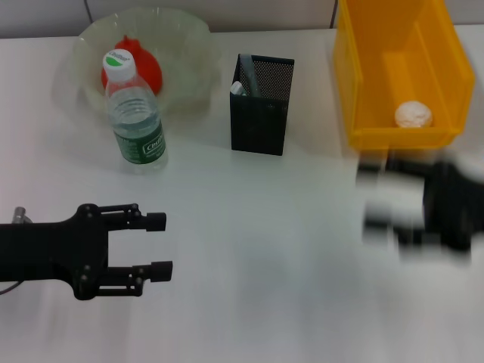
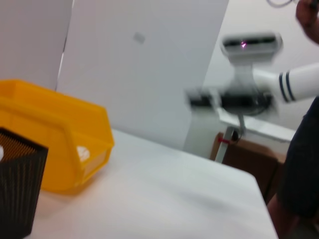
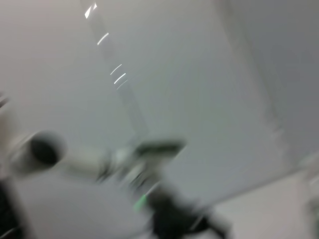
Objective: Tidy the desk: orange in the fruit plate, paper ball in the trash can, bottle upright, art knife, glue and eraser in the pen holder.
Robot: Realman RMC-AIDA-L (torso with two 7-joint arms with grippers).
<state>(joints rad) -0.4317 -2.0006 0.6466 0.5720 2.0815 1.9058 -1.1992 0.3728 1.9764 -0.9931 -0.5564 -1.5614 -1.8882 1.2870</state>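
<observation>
The orange (image 1: 138, 66) is seen lying in the plate (image 1: 185, 45) at the far left of the counter (image 1: 265, 287). The bottle (image 1: 134, 113) is stood upright just in front of the plate. The holder (image 1: 261, 106) is placed mid-counter, with a pale item showing at its rim; what it is cannot be told. The paper ball (image 1: 413, 115) is seen inside the bin (image 1: 363, 83) at the far right. The left tool (image 1: 160, 245) is held low over the near-left counter, jaws apart and nothing between them. The right tool (image 1: 378, 200) is found in front of the bin, blurred; it is open.
</observation>
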